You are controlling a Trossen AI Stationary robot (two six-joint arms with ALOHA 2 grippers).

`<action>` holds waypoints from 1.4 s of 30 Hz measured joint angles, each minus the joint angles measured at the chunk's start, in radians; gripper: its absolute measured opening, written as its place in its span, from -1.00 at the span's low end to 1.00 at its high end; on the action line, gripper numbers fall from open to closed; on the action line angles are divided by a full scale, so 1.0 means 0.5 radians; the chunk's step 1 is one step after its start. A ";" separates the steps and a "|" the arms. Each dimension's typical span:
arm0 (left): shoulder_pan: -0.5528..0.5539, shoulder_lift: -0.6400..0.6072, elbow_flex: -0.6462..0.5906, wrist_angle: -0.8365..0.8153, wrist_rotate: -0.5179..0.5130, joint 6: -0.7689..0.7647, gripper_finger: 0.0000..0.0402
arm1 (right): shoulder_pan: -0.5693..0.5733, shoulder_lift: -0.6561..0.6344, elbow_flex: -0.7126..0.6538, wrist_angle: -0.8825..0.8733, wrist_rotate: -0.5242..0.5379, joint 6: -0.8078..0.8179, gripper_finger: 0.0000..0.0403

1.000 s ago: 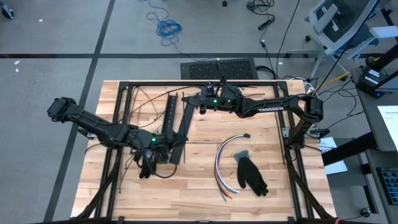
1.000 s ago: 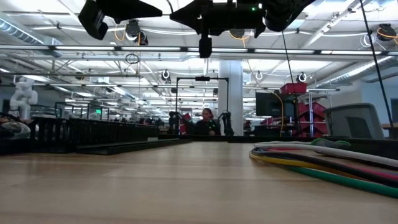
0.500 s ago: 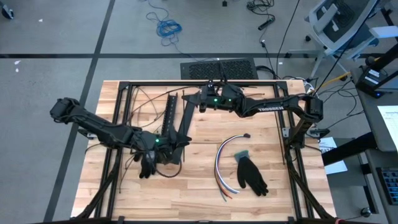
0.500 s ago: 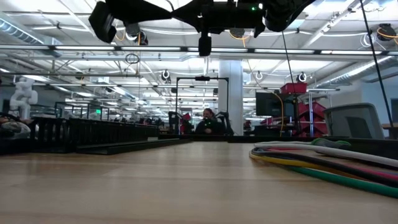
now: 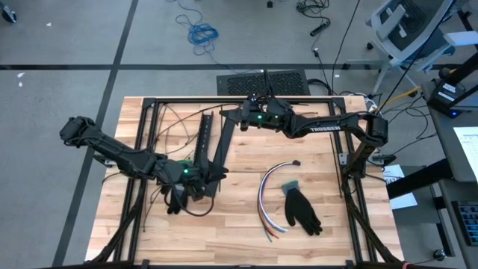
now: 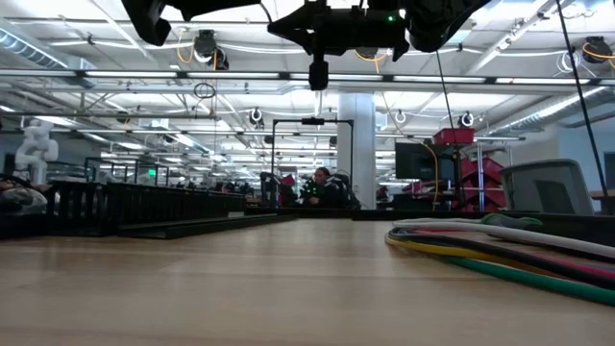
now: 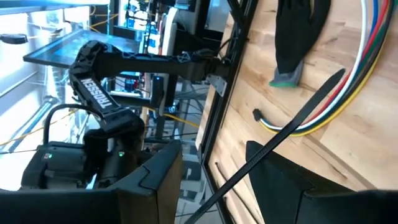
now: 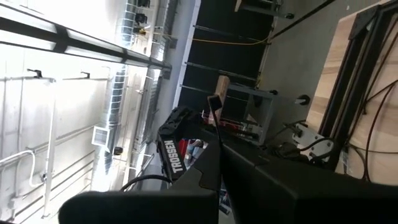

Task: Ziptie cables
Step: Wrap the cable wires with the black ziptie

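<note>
Left pincer [image 5: 213, 173] raised, open around black zip tie [image 7: 273, 138], right pincer [image 5: 240, 116] clenched.

Wooden table [image 5: 246, 224] bears cables [image 5: 269, 196], black glove [image 5: 302, 209], slotted strips [image 5: 203, 142].

Cables [image 6: 500, 252] cut off at low view's right edge; far ends unseen. Black glove [image 7: 298, 31] cropped at left wrist view's top. Distant seated person [image 6: 322, 187] too small to make out. Right gripper's fingertips hidden overhead.

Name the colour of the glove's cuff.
The glove cuff is teal-green; left wrist view shows it best.
</note>
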 joint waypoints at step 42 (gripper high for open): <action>0.660 -0.137 0.002 0.201 0.800 -4.558 -1.00 | -0.069 0.001 0.000 -0.014 -0.674 -2.475 -1.00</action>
